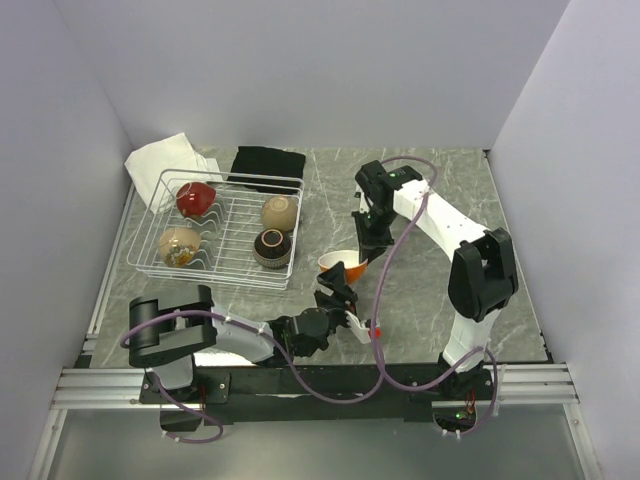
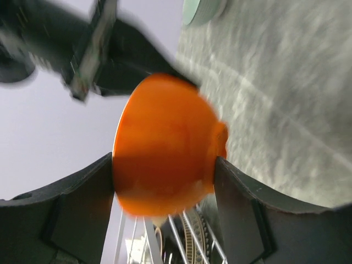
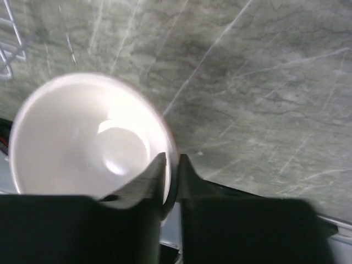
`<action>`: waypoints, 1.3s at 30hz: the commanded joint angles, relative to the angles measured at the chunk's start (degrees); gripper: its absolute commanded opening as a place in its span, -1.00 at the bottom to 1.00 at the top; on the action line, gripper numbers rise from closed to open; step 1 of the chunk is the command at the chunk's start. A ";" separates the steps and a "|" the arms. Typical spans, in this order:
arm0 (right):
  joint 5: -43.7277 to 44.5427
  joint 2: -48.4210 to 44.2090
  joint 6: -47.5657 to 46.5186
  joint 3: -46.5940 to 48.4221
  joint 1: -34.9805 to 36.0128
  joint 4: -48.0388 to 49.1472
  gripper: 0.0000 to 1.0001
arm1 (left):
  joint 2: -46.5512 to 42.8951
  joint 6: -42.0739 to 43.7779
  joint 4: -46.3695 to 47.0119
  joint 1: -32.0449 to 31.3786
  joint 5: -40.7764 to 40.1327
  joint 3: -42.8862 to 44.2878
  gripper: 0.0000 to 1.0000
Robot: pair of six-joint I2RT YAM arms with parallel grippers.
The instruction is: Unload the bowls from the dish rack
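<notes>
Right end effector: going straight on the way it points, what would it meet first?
The right end effector has the rim of the orange bowl between its fingers, so the bowl comes first; beyond it, probably the marble tabletop, though depth is unclear.

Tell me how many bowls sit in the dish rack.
4: dark red bowl far left, beige bowl far right, tan-brown bowl near left, dark brown bowl near right. None looks hidden. Orange bowl is outside.

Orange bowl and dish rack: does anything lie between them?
Nothing; the top view shows only bare marble table between the orange bowl and the dish rack.
</notes>
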 commanded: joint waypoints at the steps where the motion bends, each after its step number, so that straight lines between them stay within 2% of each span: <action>1: 0.50 0.38 -1.83 2.22 0.31 -2.24 -0.94 | -1.37 -2.66 -1.05 -0.26 -0.39 1.09 -0.68; 4: 0.94 0.65 -1.57 2.39 0.31 -1.98 -1.00 | -1.72 -3.97 -2.10 -0.35 -0.30 1.18 -0.30; 5: 1.73 0.73 -1.31 2.57 0.22 -1.80 -1.00 | -1.89 -4.24 -2.28 -0.35 -0.30 1.18 0.00; 8: 3.31 0.74 -0.51 3.27 -0.22 -1.27 -1.00 | -2.25 -5.56 -2.54 -0.35 -0.39 1.27 0.53; 10: 4.10 0.30 0.36 3.54 -1.18 -0.31 -1.00 | -2.68 -7.13 -3.42 -0.27 -0.57 1.44 0.75; 11: 4.46 0.21 0.80 3.63 -1.80 0.13 -1.00 | -2.95 -7.66 -3.60 -0.26 -0.83 1.53 0.96; 15: 7.09 -1.63 2.56 2.93 -4.87 3.72 -1.00 | -4.18 -10.48 -4.12 -0.18 -1.71 1.79 0.99; 18: 7.97 -3.83 4.32 0.29 -8.38 7.59 -1.00 | -5.76 -15.65 -7.81 0.35 -1.53 3.02 0.99; 21: 9.73 -6.55 5.90 -2.69 -11.73 11.98 -1.00 | -8.04 -23.91 -15.71 1.31 0.39 5.92 0.99; 22: 11.12 -8.39 6.43 -4.18 -12.34 13.04 -1.00 | -8.57 -29.32 -17.82 1.84 1.44 6.79 0.99; 23: 11.92 -9.36 6.69 -4.98 -13.74 14.18 -1.00 | -9.62 -32.16 -23.06 2.28 2.32 8.80 0.99; 28: 16.67 -15.07 8.54 -9.20 -17.71 20.43 -1.00 | -13.49 -47.53 -32.41 5.62 8.99 12.77 0.99; 32: 18.96 -18.59 10.91 -12.27 -21.57 25.60 -1.00 | -17.44 -58.89 -39.80 9.48 16.47 16.29 0.99; 39: 22.12 -25.27 18.81 -21.23 -29.30 34.05 -1.00 | -23.42 -78.92 -52.28 22.48 29.13 20.86 0.99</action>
